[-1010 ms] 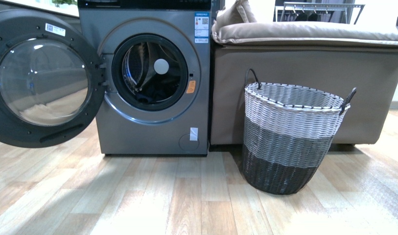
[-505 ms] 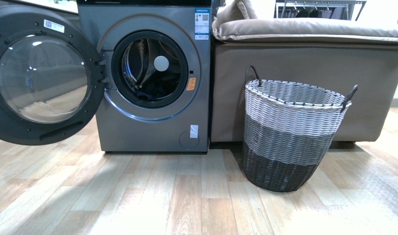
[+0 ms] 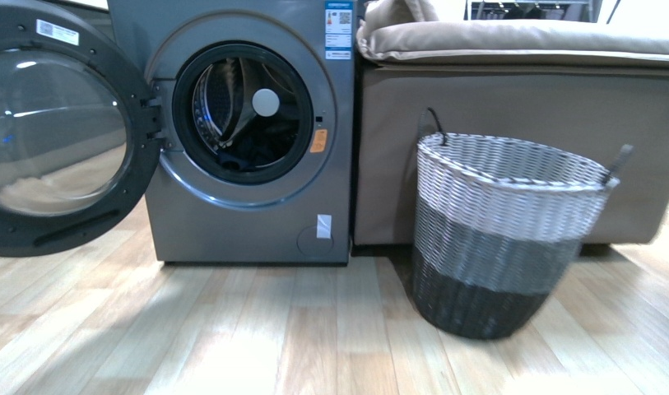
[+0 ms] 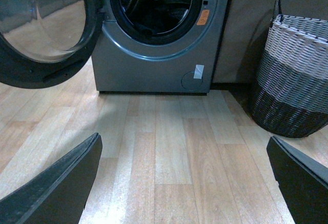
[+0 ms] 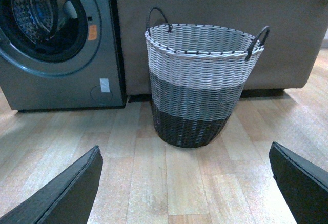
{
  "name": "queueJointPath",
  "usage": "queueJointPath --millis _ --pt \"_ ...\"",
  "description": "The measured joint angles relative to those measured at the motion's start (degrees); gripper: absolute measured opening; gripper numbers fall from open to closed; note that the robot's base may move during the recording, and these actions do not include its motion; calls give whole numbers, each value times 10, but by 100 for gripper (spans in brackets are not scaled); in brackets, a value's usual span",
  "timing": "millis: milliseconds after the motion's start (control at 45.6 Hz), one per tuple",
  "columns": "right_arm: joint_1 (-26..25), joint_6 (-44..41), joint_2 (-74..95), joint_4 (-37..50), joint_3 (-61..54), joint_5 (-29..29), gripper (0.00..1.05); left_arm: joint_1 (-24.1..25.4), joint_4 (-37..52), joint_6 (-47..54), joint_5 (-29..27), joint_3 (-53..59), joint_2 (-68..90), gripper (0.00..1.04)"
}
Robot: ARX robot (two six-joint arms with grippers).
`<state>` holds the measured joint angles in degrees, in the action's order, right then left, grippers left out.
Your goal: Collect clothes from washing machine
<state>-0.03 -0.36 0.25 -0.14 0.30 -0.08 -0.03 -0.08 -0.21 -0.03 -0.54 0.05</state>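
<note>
We are facing a brown ottoman standing against the right flank of the washing machine, whose round door is hanging wide open to the left, leaving the port unobstructed. The woven basket is sitting on the wood floor in front of the ottoman, just right of the machine and a little nearer to us. The clothes are lying as a dark heap low in the drum, behind the port's lower rim (how many pieces we cannot tell). Both arms are hanging well short of the machine: the left gripper is showing its jaws spread wide with only floor between them, and the right gripper is doing the same. The port is lying almost straight ahead of the left wrist, while the right wrist is pointing at the basket, so we are judging the left arm better placed to reach forward and slightly upward along the drum's axis.
</note>
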Motion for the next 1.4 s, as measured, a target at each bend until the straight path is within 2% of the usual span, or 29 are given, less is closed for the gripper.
queueJointPath --millis 1405 --pt "0 0 0 0 0 0 97 0 0 0 0 0 1 98"
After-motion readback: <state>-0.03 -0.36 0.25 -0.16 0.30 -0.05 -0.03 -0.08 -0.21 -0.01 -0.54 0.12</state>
